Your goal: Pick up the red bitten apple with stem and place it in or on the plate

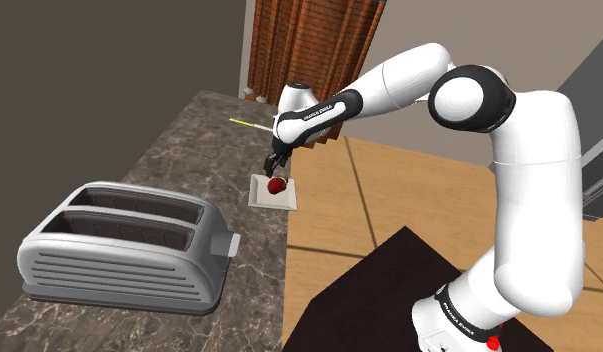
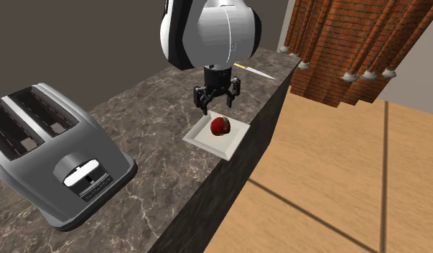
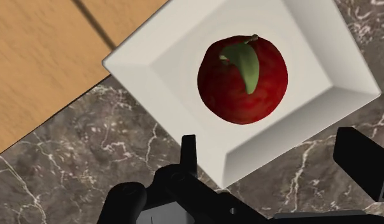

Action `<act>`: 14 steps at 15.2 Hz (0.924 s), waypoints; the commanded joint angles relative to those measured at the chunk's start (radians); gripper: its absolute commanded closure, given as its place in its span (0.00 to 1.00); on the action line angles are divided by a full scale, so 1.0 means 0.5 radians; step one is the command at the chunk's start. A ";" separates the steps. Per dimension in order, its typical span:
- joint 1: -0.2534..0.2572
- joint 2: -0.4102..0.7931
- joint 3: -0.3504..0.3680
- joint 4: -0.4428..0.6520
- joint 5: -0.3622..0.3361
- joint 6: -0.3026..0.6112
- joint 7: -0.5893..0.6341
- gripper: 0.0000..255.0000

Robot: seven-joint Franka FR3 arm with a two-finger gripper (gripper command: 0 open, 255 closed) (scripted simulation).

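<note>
A red apple (image 3: 242,79) with a green leaf and a short stem lies in the middle of a square white plate (image 3: 158,76). The plate (image 2: 238,141) rests at the counter's edge, with the apple (image 2: 220,126) on it. My gripper (image 2: 217,105) hovers just above the plate's back rim, open, with nothing between its fingers. Seen from the wrist, the two black fingers (image 3: 189,153) stand wide apart, clear of the apple. From the shoulder camera the gripper (image 1: 277,163) sits above the apple (image 1: 276,185) on the plate (image 1: 257,196).
A large silver toaster (image 1: 124,247) stands on the dark marble counter (image 1: 179,150) towards the shoulder view's lower left. A yellow-handled knife (image 2: 252,70) lies farther along the counter. Beyond the counter's edge are a wooden floor (image 2: 329,187) and brick-coloured curtains (image 2: 344,43).
</note>
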State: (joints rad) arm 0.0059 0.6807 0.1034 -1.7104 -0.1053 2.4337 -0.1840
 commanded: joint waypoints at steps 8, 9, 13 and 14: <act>-0.014 -0.186 0.020 -0.027 0.023 -0.159 -0.014 0.00; -0.014 -0.186 0.020 -0.027 0.023 -0.159 -0.014 0.00; -0.014 -0.186 0.020 -0.027 0.023 -0.159 -0.014 0.00; -0.014 -0.186 0.020 -0.027 0.023 -0.159 -0.014 0.00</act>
